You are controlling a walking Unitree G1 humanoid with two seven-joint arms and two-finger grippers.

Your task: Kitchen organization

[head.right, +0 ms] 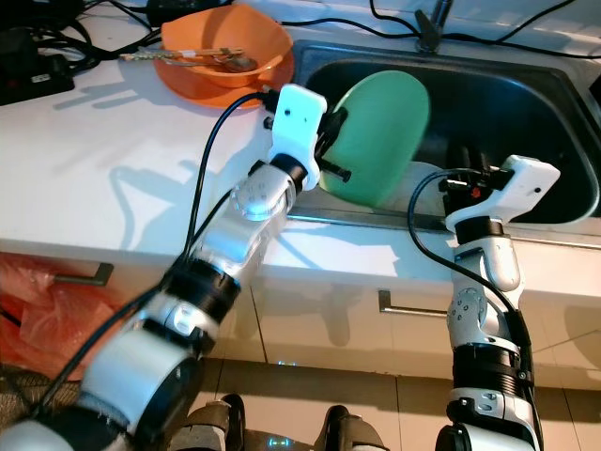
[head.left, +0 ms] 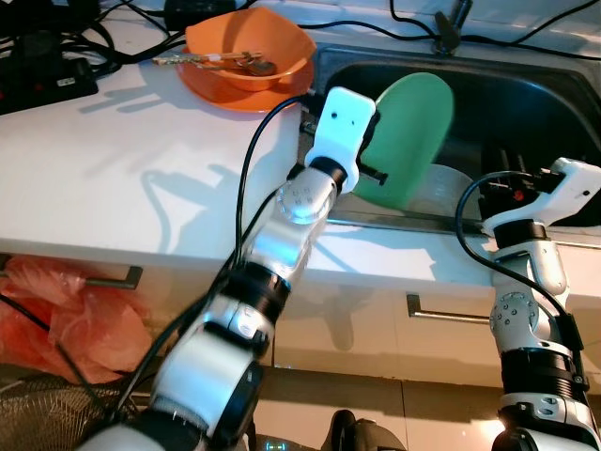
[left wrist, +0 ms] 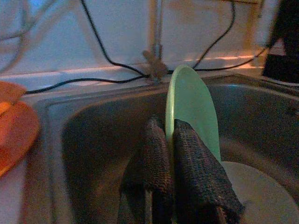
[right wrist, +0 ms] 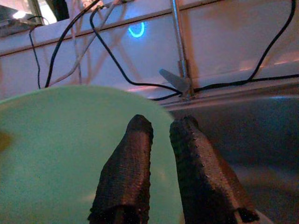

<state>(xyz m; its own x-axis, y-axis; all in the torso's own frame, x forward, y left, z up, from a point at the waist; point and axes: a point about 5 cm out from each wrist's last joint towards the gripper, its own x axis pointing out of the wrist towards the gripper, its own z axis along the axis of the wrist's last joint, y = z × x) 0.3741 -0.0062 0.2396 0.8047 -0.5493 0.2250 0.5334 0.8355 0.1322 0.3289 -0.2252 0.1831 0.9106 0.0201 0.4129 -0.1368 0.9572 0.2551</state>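
Over the sink (head.left: 526, 94), right of centre, we see our left hand (left wrist: 169, 140) pinching the upright green plate (head.left: 408, 141) by its edge; our right hand (right wrist: 161, 135), fingers slightly parted, holds nothing just beside it.

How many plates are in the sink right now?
2. The green plate stands on edge over the sink, pinched at its rim by the left gripper. A pale plate lies on the sink bottom beneath it. Others may be hidden.
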